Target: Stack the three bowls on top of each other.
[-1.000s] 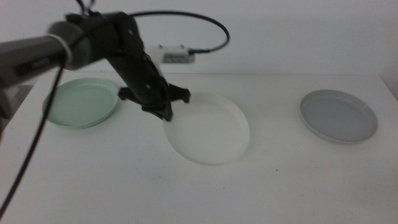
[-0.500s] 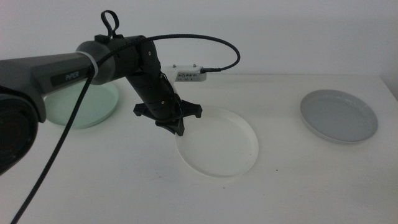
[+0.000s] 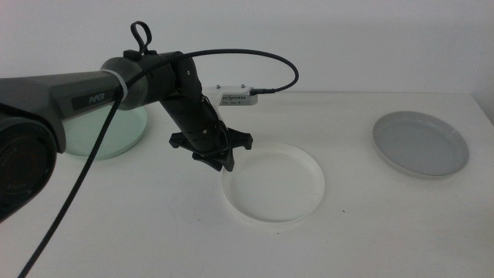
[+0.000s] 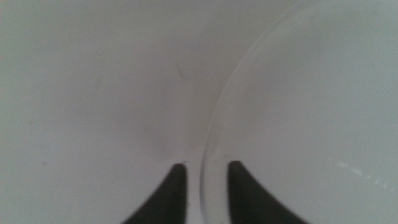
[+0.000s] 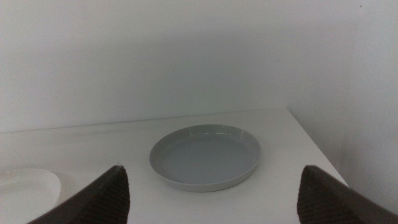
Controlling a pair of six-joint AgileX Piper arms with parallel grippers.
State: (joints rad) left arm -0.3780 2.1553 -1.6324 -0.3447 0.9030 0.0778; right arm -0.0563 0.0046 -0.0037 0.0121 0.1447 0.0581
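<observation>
The white bowl [image 3: 272,185] lies flat at the middle of the table. My left gripper [image 3: 224,164] comes in from the left and is at the bowl's left rim. In the left wrist view its jaws [image 4: 206,165] stand on either side of the thin rim of the white bowl [image 4: 311,112], opening to let go of it. The mint green bowl [image 3: 108,135] sits at the far left, partly hidden behind the arm. The grey bowl [image 3: 421,144] sits at the far right. My right gripper [image 5: 212,168] is out of the middle view, open and empty, facing the grey bowl [image 5: 205,155].
A small white box [image 3: 235,98] with a black cable is the camera on my left arm's wrist. The table's right edge [image 3: 482,108] runs just past the grey bowl. The white bowl's edge shows in the right wrist view [image 5: 25,186].
My left gripper has moved the white bowl to the right and down, from tilted to flat on the table. The green and grey bowls have not moved.
</observation>
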